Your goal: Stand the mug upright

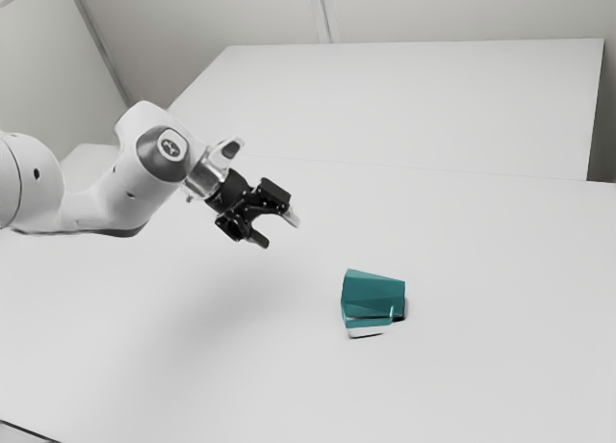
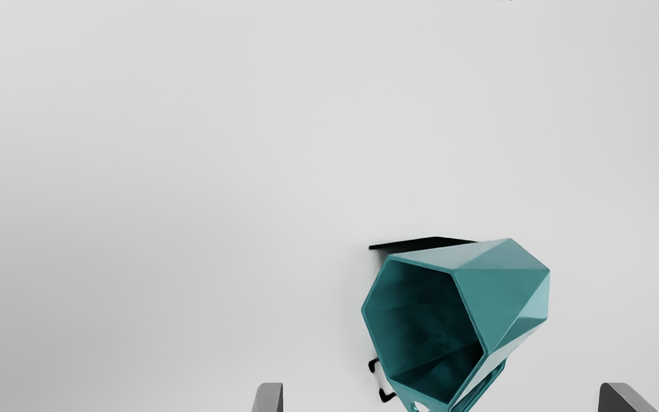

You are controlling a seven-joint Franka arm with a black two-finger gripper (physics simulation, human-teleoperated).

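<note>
In the exterior view, the teal faceted mug (image 1: 373, 297) is seen tipped on its side on the worktop (image 1: 462, 385), at four o'clock from the gripper (image 1: 278, 229), whose fingers are spread.

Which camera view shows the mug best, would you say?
The wrist view, because it looks into the open mug and shows its faceted wall. The exterior view shows it side-on, lying on the table.
</note>
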